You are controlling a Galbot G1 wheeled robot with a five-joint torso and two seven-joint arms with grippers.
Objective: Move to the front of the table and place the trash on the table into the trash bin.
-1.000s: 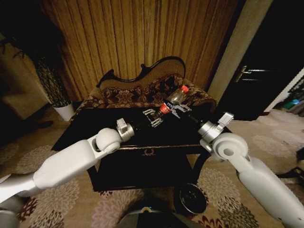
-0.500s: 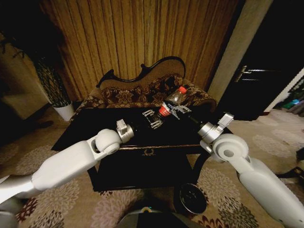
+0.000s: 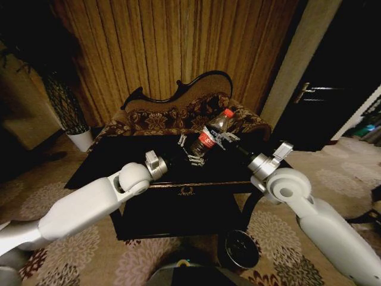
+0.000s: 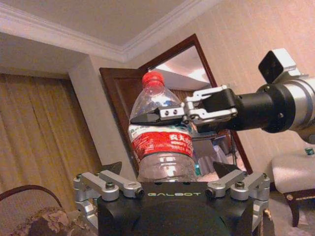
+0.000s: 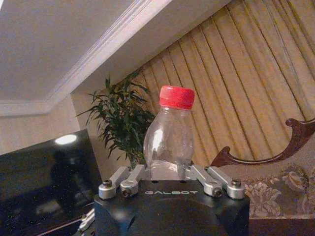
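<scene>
Above the table [image 3: 119, 156], right gripper [image 3: 221, 139] clamped around bottle [image 3: 213, 129].

Clear bottle [image 3: 212, 132], red cap and label, tilted above black table [image 3: 119, 156]; black bin [image 3: 239, 248] on floor.

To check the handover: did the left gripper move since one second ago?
Barely. The left gripper stayed at the bottle, opening its fingers.

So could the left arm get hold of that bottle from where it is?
Probably yes. The bottle sits right between the left gripper's open fingers, with nothing between them. But the right gripper already clamps it near the shoulder.
</scene>
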